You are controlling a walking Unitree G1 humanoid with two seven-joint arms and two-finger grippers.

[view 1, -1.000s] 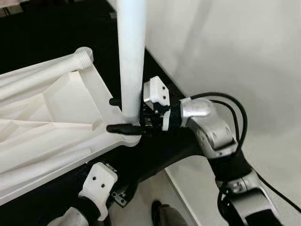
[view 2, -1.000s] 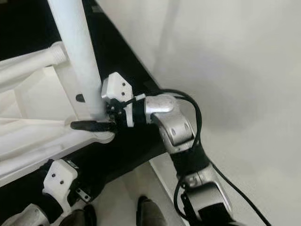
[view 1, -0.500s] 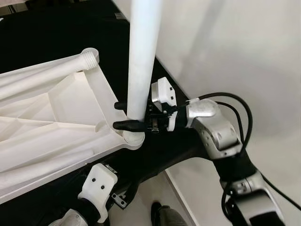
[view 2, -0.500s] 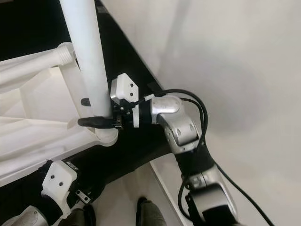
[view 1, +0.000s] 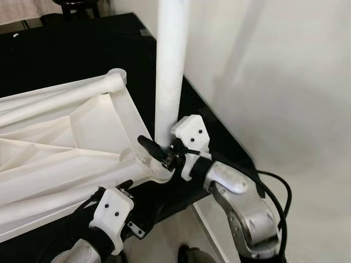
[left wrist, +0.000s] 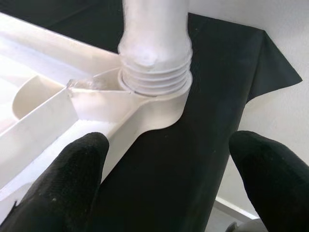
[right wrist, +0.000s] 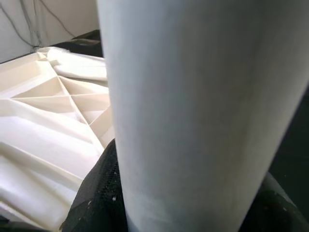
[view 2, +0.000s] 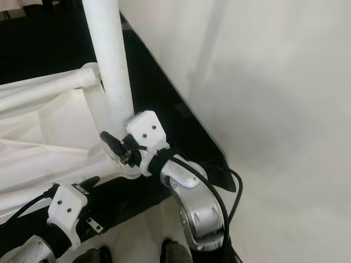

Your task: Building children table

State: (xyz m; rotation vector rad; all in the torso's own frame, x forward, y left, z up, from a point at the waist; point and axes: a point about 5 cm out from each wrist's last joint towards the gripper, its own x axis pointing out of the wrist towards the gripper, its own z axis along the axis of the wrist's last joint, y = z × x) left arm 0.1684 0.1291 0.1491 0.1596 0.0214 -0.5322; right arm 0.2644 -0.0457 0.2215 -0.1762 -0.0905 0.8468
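a pale wall (view 1: 285, 82) rises on the robot's right, and a black cloth (view 1: 66, 60) covers the table before it, its corner ending above the light floor (view 2: 285, 219). on the cloth lies the upturned white plastic tabletop (view 1: 60, 159), ribbed underside facing up, taking up the robot's left side. one white table leg (view 1: 55, 98) lies along the far edge of the tabletop, its threaded end (view 1: 117, 76) near the far corner. a second white leg (view 1: 170, 60) stands upright in the near corner socket (left wrist: 159, 104) of the tabletop; the left wrist view shows its threaded base (left wrist: 154, 77) seated in that socket, several turns of thread exposed above the rim. the right arm (view 1: 241, 203), silver with a black cable looping beside it, reaches in from the robot's right; the right pincer (view 1: 159, 153) is pinching the upright leg just above the socket, one black finger (view 1: 149, 147) showing across the front of the leg, and in the right wrist view the leg (right wrist: 203, 116) stands close before the lens with the dark fingers (right wrist: 96, 193) pressed to either side of it. the left pincer (left wrist: 169, 179) is low, beside the near edge of the tabletop and just short of the corner socket, its two fingers (left wrist: 63, 183) spread wide and touching nothing; its white wrist housing (view 1: 112, 211) shows at the near edge of the head views. a dark shoe tip (view 1: 184, 255) shows on the floor between the two arms.
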